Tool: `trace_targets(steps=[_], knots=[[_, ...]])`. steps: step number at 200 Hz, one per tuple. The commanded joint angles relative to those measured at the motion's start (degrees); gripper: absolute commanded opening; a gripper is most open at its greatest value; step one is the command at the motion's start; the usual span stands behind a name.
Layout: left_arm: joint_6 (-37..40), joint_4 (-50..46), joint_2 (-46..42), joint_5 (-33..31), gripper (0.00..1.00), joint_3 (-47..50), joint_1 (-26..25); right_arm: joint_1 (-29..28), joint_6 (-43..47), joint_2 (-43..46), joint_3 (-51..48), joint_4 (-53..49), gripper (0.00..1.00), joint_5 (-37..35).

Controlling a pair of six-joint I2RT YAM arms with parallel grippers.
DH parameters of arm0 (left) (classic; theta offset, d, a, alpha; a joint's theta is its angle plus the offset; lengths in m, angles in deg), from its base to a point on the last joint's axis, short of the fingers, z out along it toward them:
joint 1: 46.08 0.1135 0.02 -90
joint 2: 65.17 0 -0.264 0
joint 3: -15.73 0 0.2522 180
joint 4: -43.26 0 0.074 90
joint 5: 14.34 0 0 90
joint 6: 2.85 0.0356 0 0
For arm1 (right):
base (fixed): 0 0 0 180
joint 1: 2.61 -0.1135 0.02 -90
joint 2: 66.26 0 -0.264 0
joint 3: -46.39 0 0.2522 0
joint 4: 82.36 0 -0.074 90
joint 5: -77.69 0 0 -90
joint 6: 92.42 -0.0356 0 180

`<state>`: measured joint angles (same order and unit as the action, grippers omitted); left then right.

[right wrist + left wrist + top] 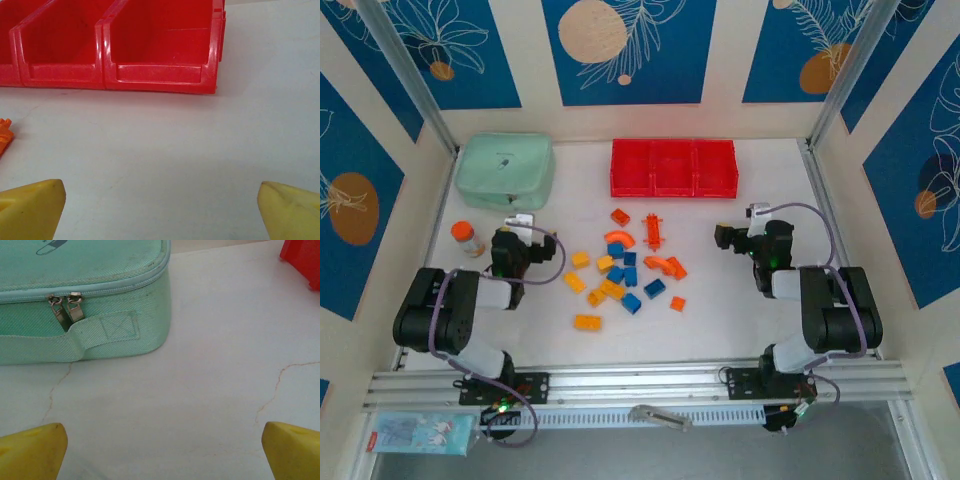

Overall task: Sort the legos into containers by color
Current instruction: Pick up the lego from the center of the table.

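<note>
Right gripper hung low over the white table with its yellow fingertips spread wide and nothing between them, facing the front wall of the rightmost compartment of the containers, three joined red bins set against the back wall. Across the table the left gripper was equally wide and empty, pointed at the zippered corner of a mint-green pouch. By all appearances the sorting had not begun: every compartment looked bare from above, and the legos, a mix of orange, blue and yellow bricks, lay scattered in a loose cluster mid-table between the two arms, well short of the bins. Colours were loosely grouped there, with several bricks touching or just beside one another, which would likely make it awkward to pinch one without nudging its neighbours. A spiky orange piece sat at the far edge of the cluster, nearest the bins. Nothing stood between the pile and the containers. The pouch and a small orange-capped bottle occupied the left side, near the left arm but apart from the bricks, and seemed unlikely to interfere.
</note>
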<state>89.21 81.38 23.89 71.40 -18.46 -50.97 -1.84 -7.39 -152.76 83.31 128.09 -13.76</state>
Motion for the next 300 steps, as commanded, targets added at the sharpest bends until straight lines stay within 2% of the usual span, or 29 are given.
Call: trace_targets(steps=[1,220,250,277,300], knots=[[1.01,1.72,0.66,1.18,0.99,-1.28,0.67,-0.25,-0.14,-0.58,1.01,1.3,0.99,-0.04],[1.01,2.08,0.55,1.08,0.99,-1.04,0.67,0.1,-0.39,-0.6,1.11,1.24,0.99,0.68],[0.05,3.33,-0.54,-0.9,0.99,-0.05,0.67,0.37,-0.74,-0.26,1.14,1.06,0.99,1.0],[0.65,1.47,-4.68,0.1,0.99,0.95,0.67,0.46,-1.26,3.72,-0.67,1.21,0.99,-0.27],[0.49,-0.29,-9.2,-0.42,0.99,2.07,0.69,0.47,-1.64,9.02,-0.73,-2.92,0.99,-1.33]])
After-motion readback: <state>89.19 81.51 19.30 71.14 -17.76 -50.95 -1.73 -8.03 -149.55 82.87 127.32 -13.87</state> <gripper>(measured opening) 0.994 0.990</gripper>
